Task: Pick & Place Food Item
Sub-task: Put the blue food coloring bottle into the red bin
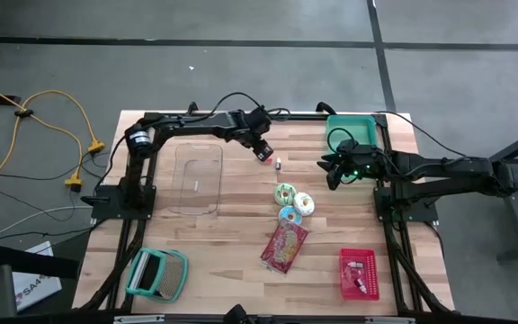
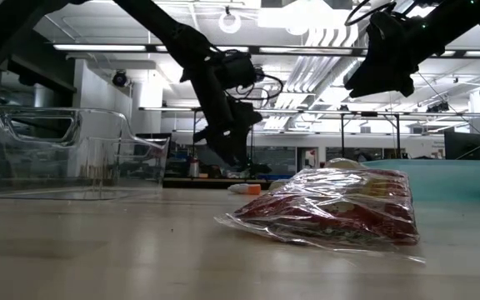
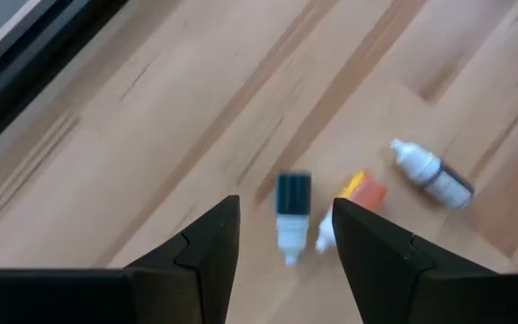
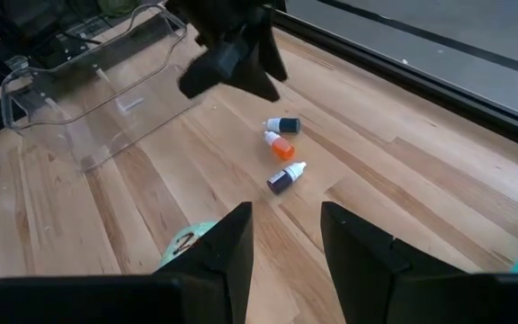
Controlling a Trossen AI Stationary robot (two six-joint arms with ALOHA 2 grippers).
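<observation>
Three small dropper bottles lie on their sides on the wooden table: a dark-capped one (image 3: pixel 292 216), an orange one (image 3: pixel 360 192) and a dark one with a white tip (image 3: pixel 432 174). My left gripper (image 3: pixel 286 212) hovers open just above them, slanting down, with the dark-capped bottle showing between its fingers; it touches nothing. The right wrist view shows the same gripper (image 4: pixel 232 54) above the bottles (image 4: pixel 281 148). A red snack bag (image 1: pixel 284 246) lies flat nearer the front. My right gripper (image 1: pixel 335 171) hangs open and empty by the teal bin (image 1: pixel 349 126).
A clear plastic container (image 1: pixel 196 175) stands left of the bottles. Three round ring-shaped items (image 1: pixel 292 203) lie between the bottles and the bag. A red tray (image 1: pixel 359 273) sits at the front right, a teal-and-white tool (image 1: pixel 156 274) at the front left.
</observation>
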